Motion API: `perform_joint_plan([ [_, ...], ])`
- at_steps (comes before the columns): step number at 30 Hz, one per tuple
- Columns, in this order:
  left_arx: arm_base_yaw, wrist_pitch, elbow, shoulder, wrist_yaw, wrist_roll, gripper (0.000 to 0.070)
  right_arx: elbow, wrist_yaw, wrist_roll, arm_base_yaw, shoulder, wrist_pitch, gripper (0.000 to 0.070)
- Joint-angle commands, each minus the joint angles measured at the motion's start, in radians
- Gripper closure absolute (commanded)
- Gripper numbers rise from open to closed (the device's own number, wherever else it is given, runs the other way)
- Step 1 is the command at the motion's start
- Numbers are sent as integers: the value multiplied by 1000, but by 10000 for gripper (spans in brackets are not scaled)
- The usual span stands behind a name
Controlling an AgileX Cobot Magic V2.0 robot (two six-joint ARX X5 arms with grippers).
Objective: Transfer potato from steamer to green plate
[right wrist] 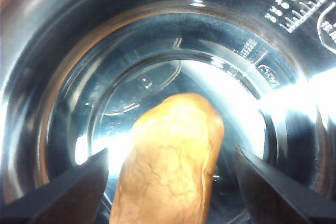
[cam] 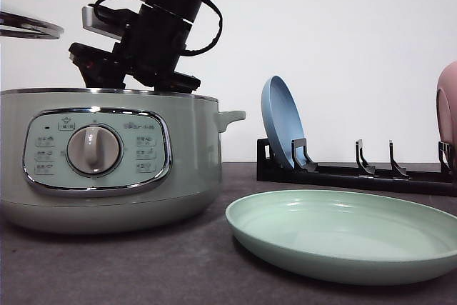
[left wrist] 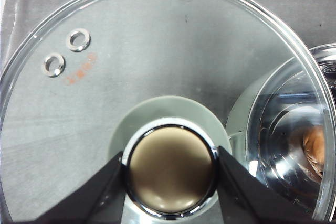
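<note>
White wall behind, dark grey tabletop (cam: 143,269). Front: steamer (cam: 107,162) at 9 o'clock, right arm (cam: 153,26) held still down in its open top; green plate (cam: 343,237) at 4 o'clock, just beside the steamer; blue plate (cam: 282,123) upright in a black rack (cam: 357,173), pink plate (cam: 448,112) at the 3 o'clock edge; lid (cam: 28,26) rim held up at 10 o'clock. Left wrist: left gripper (left wrist: 170,171) clenched on the lid knob (left wrist: 170,171), glass lid off the pot; potato (left wrist: 315,148) seen through the glass at 3 o'clock, inside the steamer. Right wrist: right gripper (right wrist: 170,182) inside the pot, fingers (right wrist: 68,192) spread wide, potato between them, not touching either.
</note>
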Motion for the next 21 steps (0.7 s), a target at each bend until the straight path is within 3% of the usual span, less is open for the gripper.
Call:
perform_joint_plan([
  [1, 2, 29, 28, -6, -3, 5, 698, 27, 1, -7, 12, 32, 5, 227],
  [14, 1, 27, 28, -6, -3, 5, 698, 27, 1, -7, 12, 59, -5, 243],
  [15, 1, 27, 28, -6, -3, 5, 698, 27, 1, -7, 12, 59, -6, 267],
  [18, 1, 27, 28, -6, -3, 5, 698, 27, 0, -6, 13, 59, -3, 468],
  [21, 1, 27, 28, -6, -3, 5, 698, 27, -3, -6, 12, 58, -3, 535],
])
